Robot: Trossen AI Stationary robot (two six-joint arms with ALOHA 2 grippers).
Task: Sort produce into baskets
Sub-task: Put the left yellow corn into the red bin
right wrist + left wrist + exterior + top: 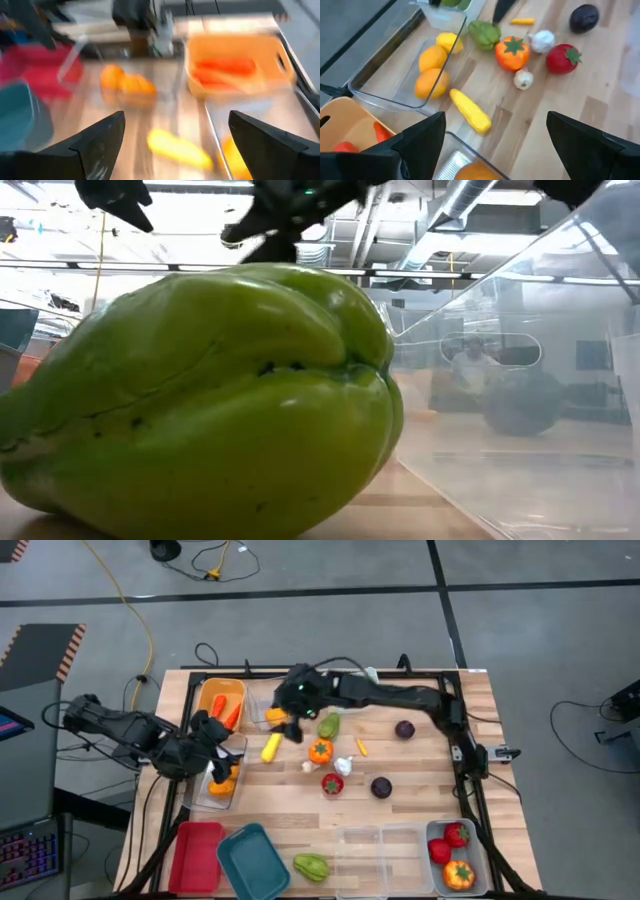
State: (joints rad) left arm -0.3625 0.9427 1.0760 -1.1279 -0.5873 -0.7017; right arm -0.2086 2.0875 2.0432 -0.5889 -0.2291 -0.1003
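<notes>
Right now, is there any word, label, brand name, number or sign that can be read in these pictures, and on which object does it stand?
None can be read.
The toy produce, such as the green pepper, carries no print.
The baskets, such as the orange basket and the teal basket, show no labels.
The wooden table bears no markings.

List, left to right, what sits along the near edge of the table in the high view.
Red basket → teal basket → green pepper → two empty clear baskets → grey basket holding red and orange produce.
</notes>
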